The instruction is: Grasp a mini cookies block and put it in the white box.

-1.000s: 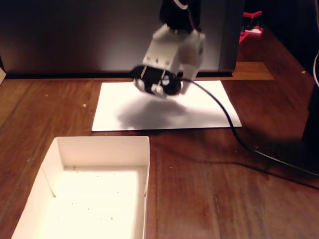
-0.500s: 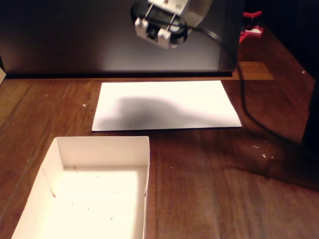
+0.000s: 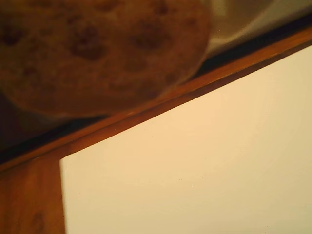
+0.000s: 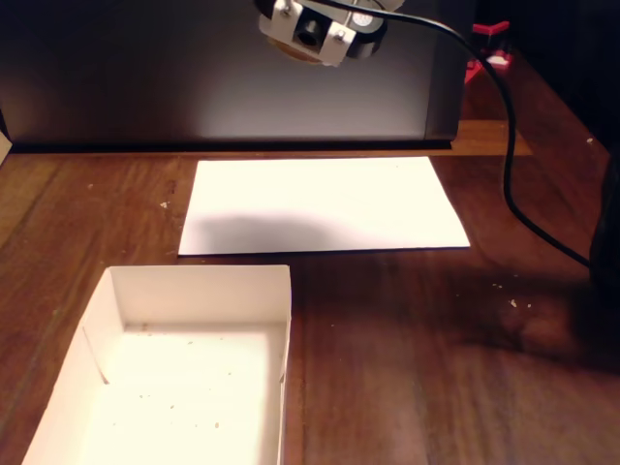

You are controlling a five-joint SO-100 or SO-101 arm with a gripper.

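Golden-brown cookie, seemingly dark-specked; white box; white paper sheet.

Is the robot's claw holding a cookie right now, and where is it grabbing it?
Yes, it seems so. The cookie fills the top of the wrist view, lifted above the paper sheet. The gripper is raised high, but its fingers are hidden, so the exact spot of the hold cannot be told.

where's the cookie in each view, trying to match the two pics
Wrist view: the cookie fills the upper left, close to the lens and blurred.
Fixed view: at most a sliver of it could be showing under the raised gripper at the top edge; I cannot pick it out for certain.
Shared landmark: the white paper sheet on the wooden table.
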